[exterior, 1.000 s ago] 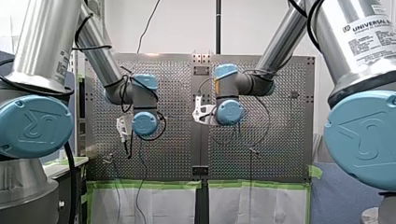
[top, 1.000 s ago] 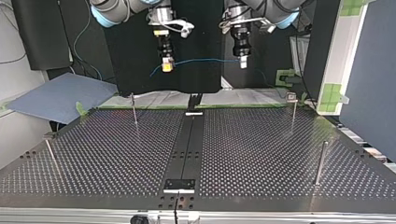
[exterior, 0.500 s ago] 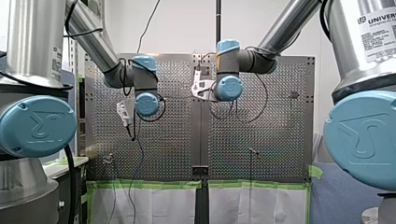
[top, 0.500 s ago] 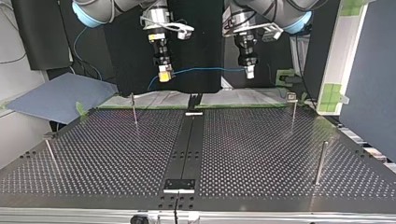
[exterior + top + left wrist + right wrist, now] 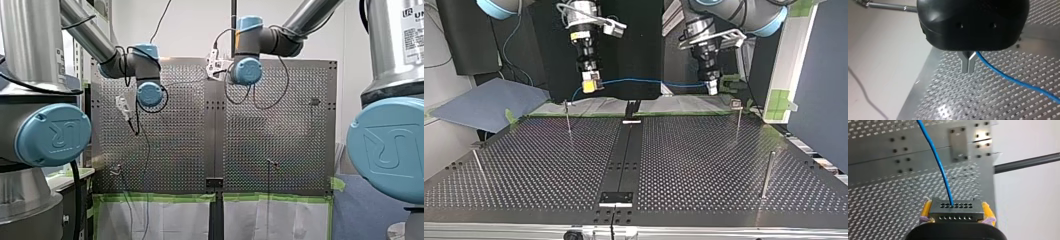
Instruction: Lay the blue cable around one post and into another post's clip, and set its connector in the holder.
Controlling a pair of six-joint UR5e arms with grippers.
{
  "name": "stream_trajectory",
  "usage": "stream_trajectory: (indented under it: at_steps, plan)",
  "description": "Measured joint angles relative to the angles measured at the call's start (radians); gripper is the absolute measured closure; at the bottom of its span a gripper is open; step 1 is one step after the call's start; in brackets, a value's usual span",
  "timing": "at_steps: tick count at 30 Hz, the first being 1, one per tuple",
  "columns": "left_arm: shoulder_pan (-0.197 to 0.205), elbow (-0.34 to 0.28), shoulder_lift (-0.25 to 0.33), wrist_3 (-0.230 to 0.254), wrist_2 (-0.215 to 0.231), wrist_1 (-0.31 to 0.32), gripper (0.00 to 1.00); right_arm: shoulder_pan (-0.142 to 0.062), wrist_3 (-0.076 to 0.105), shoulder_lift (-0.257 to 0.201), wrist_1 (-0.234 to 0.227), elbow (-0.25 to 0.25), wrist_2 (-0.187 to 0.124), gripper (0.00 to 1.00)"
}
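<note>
The blue cable (image 5: pixel 649 81) hangs stretched between my two grippers, above the table's far edge in the top view. At that view's left, my right gripper (image 5: pixel 591 85) is shut with its yellow pads (image 5: pixel 926 210) on the dark connector (image 5: pixel 956 206), a block with rows of holes; the cable (image 5: pixel 940 167) leaves the block's top. My left gripper (image 5: pixel 711 88), at that view's right, has its metal fingers (image 5: pixel 968 65) shut on the cable (image 5: pixel 1010 78), which runs off beside them over the perforated plate. Both grippers hang well above the table.
Thin posts stand on the perforated table (image 5: pixel 704 165): one at the back left (image 5: pixel 567 116), one with a clip on top at the back right (image 5: pixel 738 119), one at the right (image 5: pixel 767 175) and one at the left (image 5: pixel 478 165). A small black plate (image 5: pixel 615 198) sits at the near middle.
In the top view my right gripper has moved left and down, my left gripper right and down, so a longer stretch of cable spans between them. Both stay shut.
</note>
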Motion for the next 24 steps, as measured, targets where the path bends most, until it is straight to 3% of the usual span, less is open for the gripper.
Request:
stream_trajectory:
  at_steps: [5, 15, 24]
  plan:
    - [0.026, 0.01, 0.036, -0.008, 0.0, -0.036, 1.0, 0.0, -0.005, -0.016, 0.013, -0.024, -0.025, 1.0]
    - [0.064, 0.074, 0.12, -0.042, -0.034, -0.121, 1.0, 0.004, -0.033, 0.045, 0.06, -0.087, -0.085, 1.0]
    - [0.122, 0.117, 0.162, -0.057, -0.016, -0.198, 1.0, 0.005, -0.047, 0.056, 0.081, -0.141, -0.112, 1.0]
